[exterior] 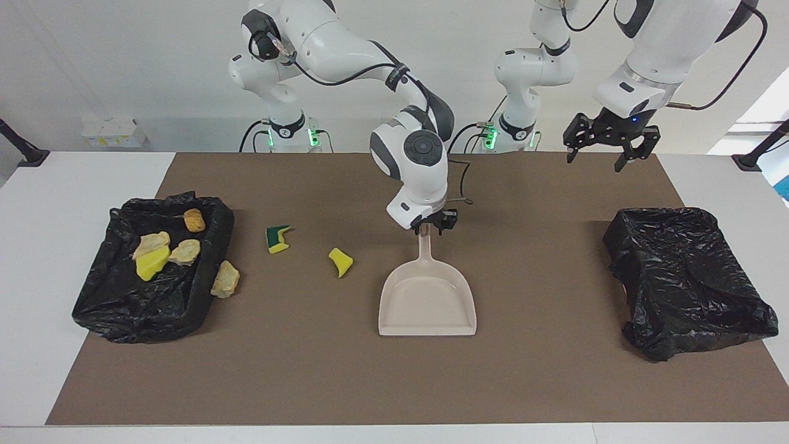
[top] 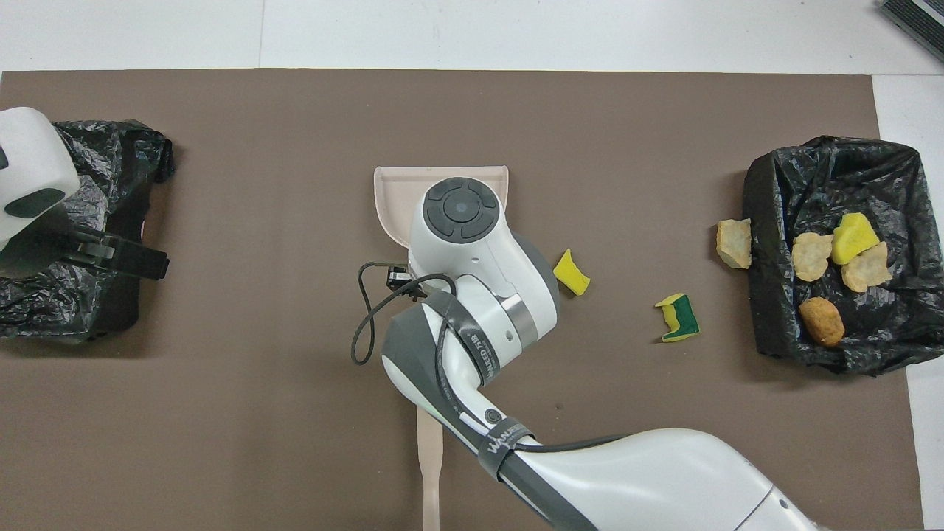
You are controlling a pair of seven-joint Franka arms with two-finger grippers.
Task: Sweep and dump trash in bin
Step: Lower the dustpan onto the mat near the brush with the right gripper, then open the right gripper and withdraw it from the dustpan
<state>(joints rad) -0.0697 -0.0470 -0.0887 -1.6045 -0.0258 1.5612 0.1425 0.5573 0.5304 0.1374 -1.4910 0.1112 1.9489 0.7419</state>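
Trash: four scraps, one bright yellow (exterior: 151, 263) and three tan or brownish, lie in the black-lined bin (exterior: 123, 308) at the right arm's end of the brown mat (exterior: 394, 382). One tan lump (exterior: 225, 279) rests against the bin's edge. A green-and-yellow sponge (exterior: 277, 238) and a yellow sponge piece (exterior: 340, 261) lie on the mat between bin and beige dustpan (exterior: 427, 301). Right gripper (exterior: 434, 226) sits at the dustpan's handle tip, fingers parted; grip cannot be determined. Left gripper (exterior: 610, 148) hangs fully open, empty, waiting over the mat's edge near a second black bag (exterior: 684, 277)
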